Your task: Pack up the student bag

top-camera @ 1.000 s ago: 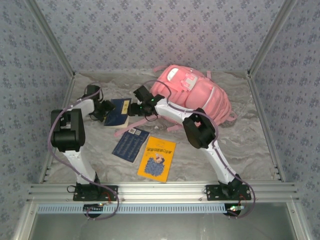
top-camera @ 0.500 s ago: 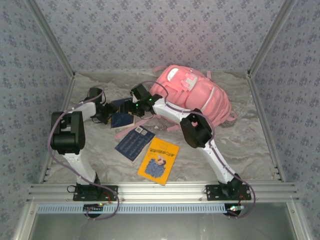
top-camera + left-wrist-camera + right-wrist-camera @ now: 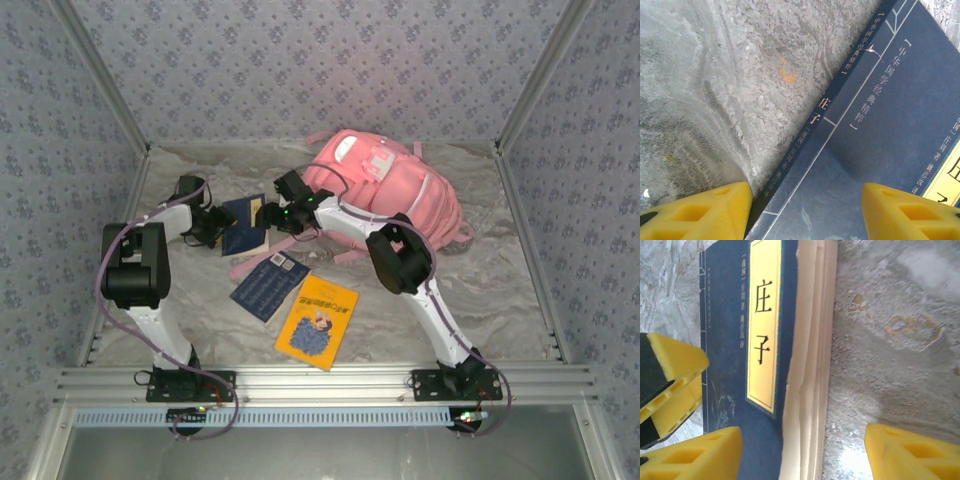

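Left fingers [image 3: 695, 212] and right fingers [image 3: 912, 452] are hanging released astride a blue book [image 3: 722, 305]. Its cover is showing 庄子 and 中华国学经典精粹.

Grey marbled table [image 3: 480, 300] — pink bag [image 3: 400, 190] lies at the far side, right of centre, with a strap trailing on the surface. Navy book [image 3: 243, 225] flat at far left near the bag; blue booklet [image 3: 265, 288] mid-table, yellow book [image 3: 318, 322] just beside it — toward the near edge.
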`<state>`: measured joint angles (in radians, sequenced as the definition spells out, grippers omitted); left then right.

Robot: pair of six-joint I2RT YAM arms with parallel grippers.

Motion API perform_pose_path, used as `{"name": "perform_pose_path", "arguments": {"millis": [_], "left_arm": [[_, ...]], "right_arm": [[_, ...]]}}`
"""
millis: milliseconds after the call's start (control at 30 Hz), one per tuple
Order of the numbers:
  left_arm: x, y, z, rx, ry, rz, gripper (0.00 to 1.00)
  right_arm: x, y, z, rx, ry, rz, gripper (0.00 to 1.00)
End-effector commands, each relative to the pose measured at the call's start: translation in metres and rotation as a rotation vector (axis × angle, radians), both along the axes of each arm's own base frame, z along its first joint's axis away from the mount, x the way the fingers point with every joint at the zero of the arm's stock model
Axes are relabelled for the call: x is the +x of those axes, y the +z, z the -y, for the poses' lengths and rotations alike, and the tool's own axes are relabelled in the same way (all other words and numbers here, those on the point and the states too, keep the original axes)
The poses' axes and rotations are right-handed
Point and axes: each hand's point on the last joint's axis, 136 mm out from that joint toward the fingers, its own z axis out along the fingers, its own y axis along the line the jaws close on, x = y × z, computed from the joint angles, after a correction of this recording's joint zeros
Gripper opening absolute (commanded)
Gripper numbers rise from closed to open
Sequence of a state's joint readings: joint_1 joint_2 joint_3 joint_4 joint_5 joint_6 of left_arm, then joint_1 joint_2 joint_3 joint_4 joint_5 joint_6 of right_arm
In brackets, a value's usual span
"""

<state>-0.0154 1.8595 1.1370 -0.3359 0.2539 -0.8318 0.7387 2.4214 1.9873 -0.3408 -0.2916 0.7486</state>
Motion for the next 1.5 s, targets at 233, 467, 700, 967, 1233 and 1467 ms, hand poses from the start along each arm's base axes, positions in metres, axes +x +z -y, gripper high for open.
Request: {"name": "perform_pose_path", "arguments": {"millis": [233,467,700,967,1233,1467], "left_arm": [[-0.046,-0.027,0.033,-0.096,-0.069,-0.187,0.6],[-0.046,-0.028,0.036,-0.1,-0.077,-0.188,0.59],[-0.045,-0.027,0.037,-0.097,-0.081,-0.185,0.58],[-0.045,-0.027,0.035,-0.08,-0.085,-0.183,0.58],[-0.045,-0.022,0.037,-0.051,-0.108,-0.172,0.57],[-0.039,0.012,0.025,0.005,-0.107,-0.102,0.62]], "right_arm": [[0.004,-0.005,-0.031,0.071,0.032,-0.043,0.62],[0.004,-0.004,-0.036,0.089,0.032,-0.061,0.6],[0.003,0.011,-0.039,0.112,0.038,-0.053,0.52],[-0.002,0.037,-0.042,0.137,0.053,-0.016,0.34],[-0.004,0.036,-0.045,0.141,0.054,-0.018,0.09],[0.002,0.066,-0.047,0.242,0.04,-0.049,0.0]]}}
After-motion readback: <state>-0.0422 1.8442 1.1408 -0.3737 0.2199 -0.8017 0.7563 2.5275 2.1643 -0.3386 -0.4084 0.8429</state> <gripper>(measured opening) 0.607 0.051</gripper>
